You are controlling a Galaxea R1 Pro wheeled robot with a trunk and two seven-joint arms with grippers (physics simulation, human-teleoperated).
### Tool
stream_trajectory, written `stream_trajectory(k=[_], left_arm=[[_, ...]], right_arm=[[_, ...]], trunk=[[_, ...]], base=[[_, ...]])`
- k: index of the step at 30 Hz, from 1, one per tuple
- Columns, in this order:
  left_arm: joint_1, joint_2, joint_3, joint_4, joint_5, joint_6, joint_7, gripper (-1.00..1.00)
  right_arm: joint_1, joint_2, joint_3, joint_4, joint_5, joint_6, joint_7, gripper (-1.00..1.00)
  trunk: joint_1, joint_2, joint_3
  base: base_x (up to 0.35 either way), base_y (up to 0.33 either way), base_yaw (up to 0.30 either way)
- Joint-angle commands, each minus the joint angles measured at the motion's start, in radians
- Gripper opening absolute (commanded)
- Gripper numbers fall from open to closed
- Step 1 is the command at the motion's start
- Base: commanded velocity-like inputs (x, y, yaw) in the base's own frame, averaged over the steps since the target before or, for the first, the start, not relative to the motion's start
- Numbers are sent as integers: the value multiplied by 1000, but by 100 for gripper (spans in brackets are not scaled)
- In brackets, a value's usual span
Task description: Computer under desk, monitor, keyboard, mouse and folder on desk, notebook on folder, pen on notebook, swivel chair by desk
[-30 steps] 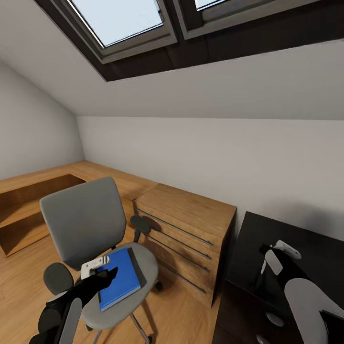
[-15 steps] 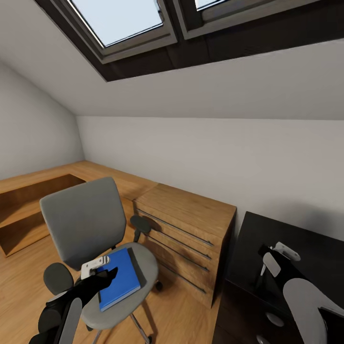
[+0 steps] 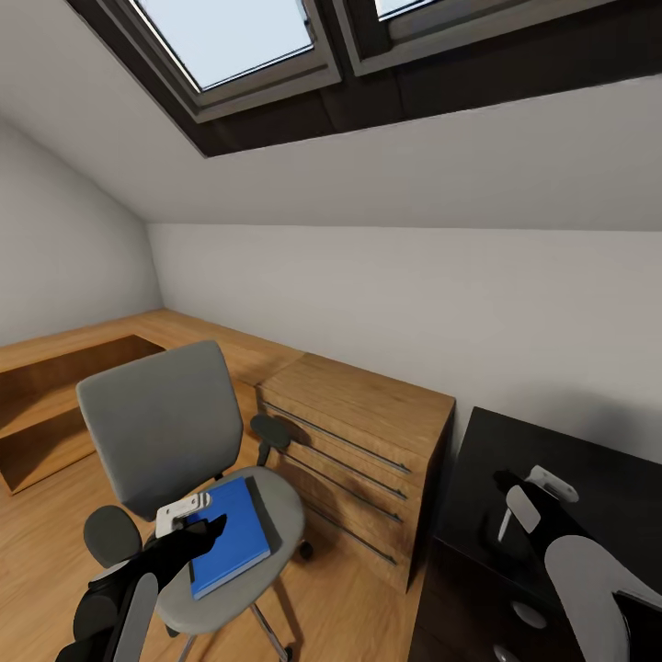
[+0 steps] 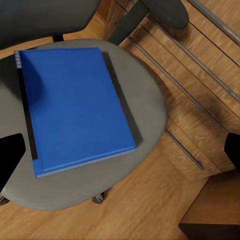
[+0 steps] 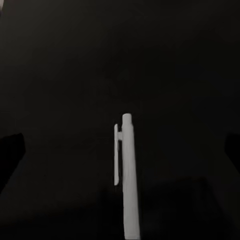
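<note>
Your left pincer hovers open and empty above the bright-blue flat folder lying on the grey upholstered swivel chair; its long axis runs along the fingers. Your right pincer hovers open and empty above the pale white pen on the black bench.

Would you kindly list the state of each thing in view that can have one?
folder: lying flat on the chair seat, closed.
chair: upright on the wood floor, beside the wooden drawers.
pen: lying flat on a black surface.
left gripper: open, over the folder, holding nothing.
right gripper: over the black surface by the pen; open.
wooden drawers: all shut.
skylights: shut.
</note>
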Motion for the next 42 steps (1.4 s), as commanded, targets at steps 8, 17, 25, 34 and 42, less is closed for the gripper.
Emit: stream_trajectory(k=[8,17,25,34,42], left_arm=[[-1,-1,1,-1,11,5,7,100],[-1,0,2,-1,11,4,7,100],[-1,1,2,-1,11,4,7,100],[-1,1,2,-2,11,4,7,100],[-1,2,3,-3,11,4,7,100]], right_arm=[[0,1,2,-39,-9,6,-6,100],[16,67,-2,-365,-7,179,-10,100],[171,213,10,-782,35,363,-28,100],[225,283,83,-909,49,401,-36,100],[230,288,125,-902,50,399,-72,100]], trunk=[[0,-1,-1],[0,-1,-1],[0,-1,-1],[0,-1,-1],[0,-1,-1]], base=[[0,0,0],[0,0,0],[0,0,0],[0,0,41],[0,0,218]])
